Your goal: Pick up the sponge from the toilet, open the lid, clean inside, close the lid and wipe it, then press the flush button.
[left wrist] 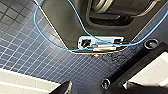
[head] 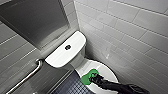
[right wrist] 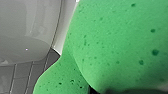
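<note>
The white toilet (head: 75, 62) stands against the tiled wall, with the flush button (head: 67, 47) in the middle of its flat tank top. The lid (head: 108, 73) lies down over the bowl. The bright green sponge (head: 87, 77) rests on the lid's left edge, and my right gripper (head: 96, 79) is shut on it, its black arm coming in from the lower right. In the right wrist view the sponge (right wrist: 112, 45) looms large and creased where it is pinched, with the glossy white toilet (right wrist: 27, 35) behind it. My left gripper is open and holds nothing.
A steel grab bar (head: 27, 77) runs along the left wall under a grey metal panel (head: 35, 20). Dark small-tiled floor (head: 70, 87) lies left of the bowl. The left wrist view looks down on the same floor (left wrist: 30, 50), a blue cable (left wrist: 47, 37) and the robot's dark base.
</note>
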Controlling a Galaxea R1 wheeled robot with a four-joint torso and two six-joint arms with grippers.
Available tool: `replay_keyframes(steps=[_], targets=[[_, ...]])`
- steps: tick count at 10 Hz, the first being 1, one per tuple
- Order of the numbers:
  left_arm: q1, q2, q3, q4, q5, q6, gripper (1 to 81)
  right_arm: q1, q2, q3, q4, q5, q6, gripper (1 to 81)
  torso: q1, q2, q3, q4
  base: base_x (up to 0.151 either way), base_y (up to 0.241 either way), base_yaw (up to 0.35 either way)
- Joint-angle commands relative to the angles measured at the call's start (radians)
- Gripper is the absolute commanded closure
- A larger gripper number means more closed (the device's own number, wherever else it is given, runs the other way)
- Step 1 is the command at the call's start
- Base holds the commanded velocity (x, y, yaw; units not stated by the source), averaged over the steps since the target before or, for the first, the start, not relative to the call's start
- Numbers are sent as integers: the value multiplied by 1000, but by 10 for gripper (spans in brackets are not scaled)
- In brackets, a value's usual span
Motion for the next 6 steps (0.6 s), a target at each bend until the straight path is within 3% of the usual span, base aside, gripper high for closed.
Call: replay_keyframes(steps=[1,2,4,6], targets=[[41,-11,0,-8,101,2,10,15,-118,127,-6,-134,-6,811,0,0,0,0,0,0,0],[41,-11,0,-8,101,2,10,15,-228,302,-6,-84,-6,811,0,0,0,0,0,0,0],[41,-9,0,-8,100,2,10,3,-389,580,-8,101,-9,811,0,0,0,0,0,0,0],[41,-11,0,-6,101,4,10,-48,-468,607,-8,106,-9,811,0,0,0,0,0,0,0]])
